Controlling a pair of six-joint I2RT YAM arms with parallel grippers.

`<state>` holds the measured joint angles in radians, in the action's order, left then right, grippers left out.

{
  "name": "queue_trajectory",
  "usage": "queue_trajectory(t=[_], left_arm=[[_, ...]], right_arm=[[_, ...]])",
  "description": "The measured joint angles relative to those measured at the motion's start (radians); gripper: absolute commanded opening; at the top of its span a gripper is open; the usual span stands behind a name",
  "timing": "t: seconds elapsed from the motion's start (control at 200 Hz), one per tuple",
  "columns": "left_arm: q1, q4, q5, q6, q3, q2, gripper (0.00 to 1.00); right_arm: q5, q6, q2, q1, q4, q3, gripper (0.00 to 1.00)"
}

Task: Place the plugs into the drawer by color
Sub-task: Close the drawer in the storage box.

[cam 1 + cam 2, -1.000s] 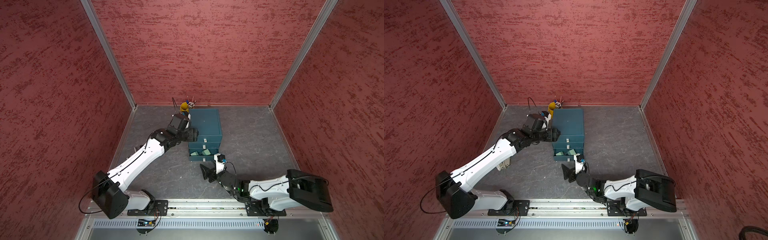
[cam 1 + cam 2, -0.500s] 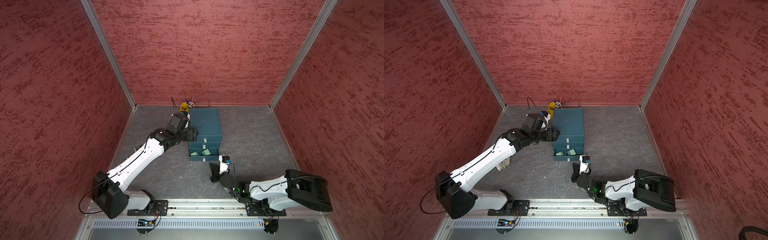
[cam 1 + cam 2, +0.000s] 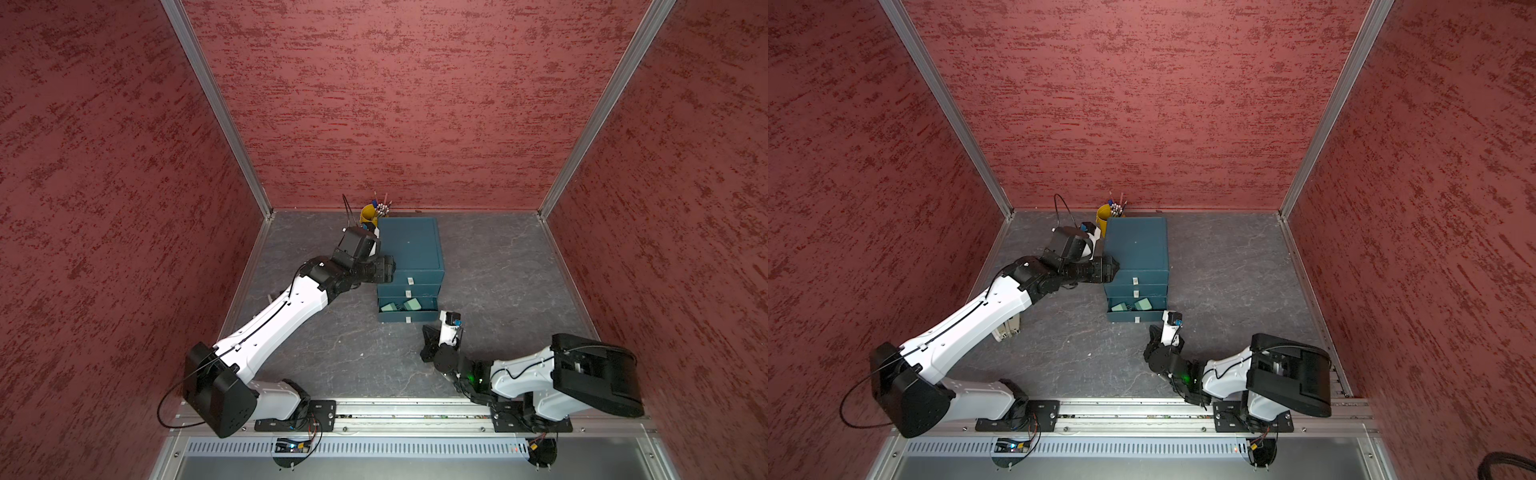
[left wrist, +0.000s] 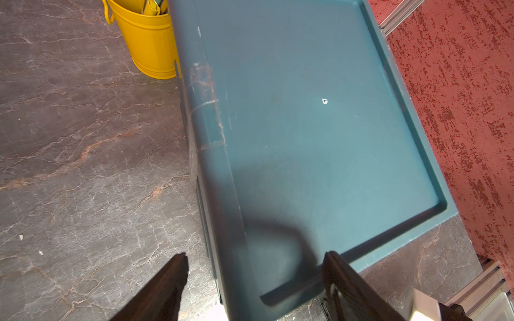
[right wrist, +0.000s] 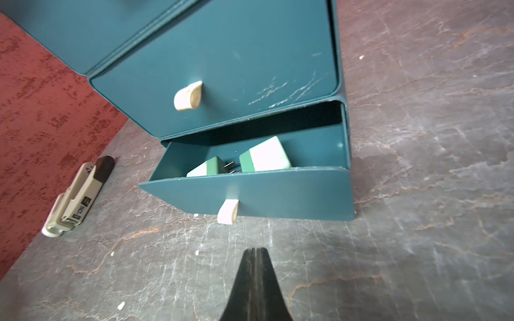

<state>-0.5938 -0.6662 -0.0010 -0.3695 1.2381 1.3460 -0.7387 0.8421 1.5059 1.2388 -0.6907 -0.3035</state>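
The drawer chest (image 4: 319, 152) fills the middle of the frame, seen from above: a dark teal top with a raised rim, pale scuffs (image 4: 204, 83) along one edge and a tiny white speck (image 4: 324, 101). A yellow cup (image 4: 150, 47) stands just beside its far corner on the grey marbled table (image 4: 83, 139). The left gripper (image 4: 256, 255) hangs with jaws spread apart, one of the dark fingers (image 4: 167, 289) over the table and the other over the top. A red wall (image 4: 459, 83) lies beyond.

Dark teal three-drawer chest (image 3: 409, 247) stands upright with its top two drawers shut. The chest's bottom drawer (image 5: 250, 191) is pulled partway out, white pull tab (image 5: 228, 212) on front. Inside it, one mint green plug (image 5: 205, 170) lies beside a second mint green plug (image 5: 268, 157), with metal prongs showing between them.
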Motion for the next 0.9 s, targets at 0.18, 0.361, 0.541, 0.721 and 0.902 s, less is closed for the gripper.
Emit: queue_trajectory(t=[0.18, 0.361, 0.541, 0.721, 0.902], left_arm=[[0.0, -0.001, 0.0, 0.0, 0.0, 0.0, 0.8], [0.0, -0.002, 0.0, 0.0, 0.0, 0.0, 0.79], [0.0, -0.003, 0.0, 0.0, 0.0, 0.0, 0.79], [0.0, -0.004, 0.0, 0.0, 0.0, -0.001, 0.79], [0.0, -0.016, 0.001, 0.0, 0.0, -0.01, 0.78]], right_arm=[[0.008, -0.009, 0.072, -0.032, -0.007, -0.048, 0.25], [0.013, -0.076, 0.153, -0.074, -0.107, -0.061, 0.46], [0.018, -0.217, 0.275, -0.101, -0.24, -0.118, 0.7], [0.021, -0.382, 0.352, -0.117, -0.362, -0.171, 0.77], [0.034, -0.48, 0.356, -0.138, -0.407, -0.213, 0.77]])
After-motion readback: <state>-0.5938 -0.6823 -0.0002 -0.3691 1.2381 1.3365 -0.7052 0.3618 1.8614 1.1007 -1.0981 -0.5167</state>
